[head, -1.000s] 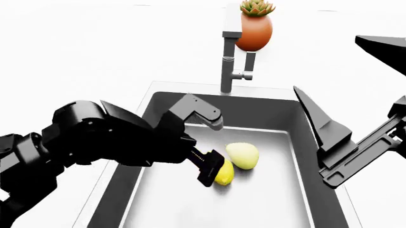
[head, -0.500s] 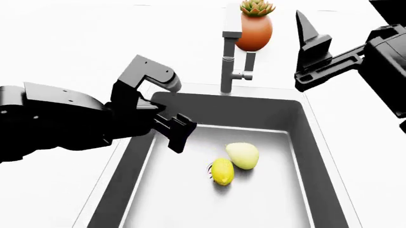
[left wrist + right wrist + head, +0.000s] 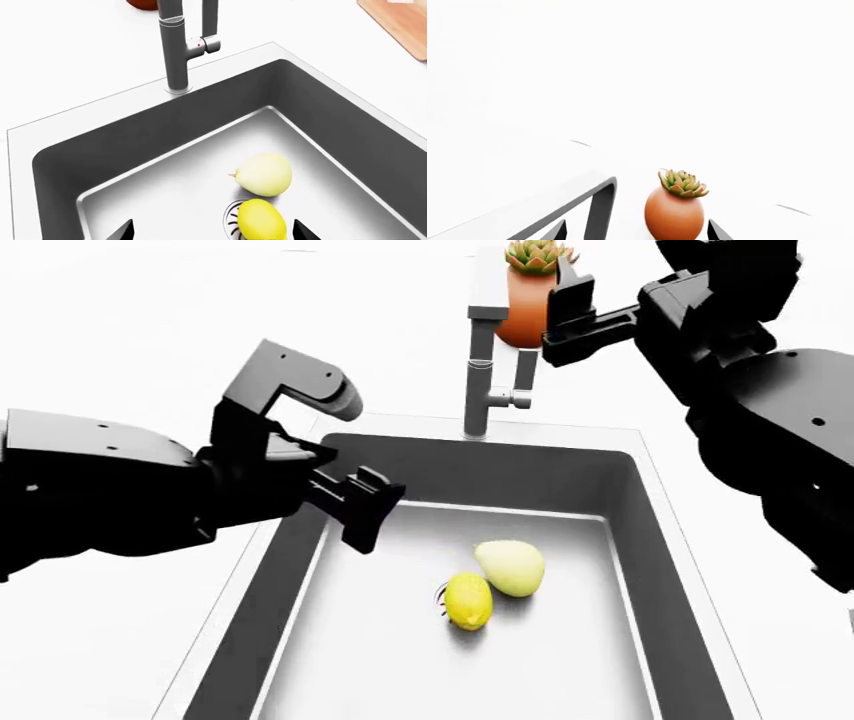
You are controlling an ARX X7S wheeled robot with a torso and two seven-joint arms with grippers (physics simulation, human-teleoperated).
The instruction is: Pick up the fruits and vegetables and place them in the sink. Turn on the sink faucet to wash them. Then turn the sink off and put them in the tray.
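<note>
Inside the sink (image 3: pixel 607 490), on its smooth light grey floor, lie both fruits. The lemon (image 3: pixel 467 601) is a small bright yellow oval with a glossy skin; it rests over the round metal drain (image 3: pixel 231 220), whose slotted rim shows beside it in the left wrist view. The pale yellow-green fruit (image 3: pixel 511 567) is larger, smooth and matte, tapering to a pointed tip; it lies just beside the lemon, apparently touching it, on the faucet side. Basin walls are dark grey and matte, with rounded inner corners and a thin pale rim.

The sink faucet (image 3: pixel 483 360) is a slim grey metal column at the back edge of the basin, with a short side lever (image 3: pixel 208 44). Behind it stands an orange-brown egg-shaped pot (image 3: pixel 534 305) with a green succulent rosette.

Left gripper (image 3: pixel 360 505): black, angular, held above the sink's left rim, forearm reaching in from the left and fingers angled down toward the basin. Its jaws stand apart, holding nothing. Right gripper (image 3: pixel 577 302): raised high beside the faucet top and the pot, arm bent in from the right. Fingertips (image 3: pixel 557 231) spread wide, empty, framing the pot in the right wrist view.
</note>
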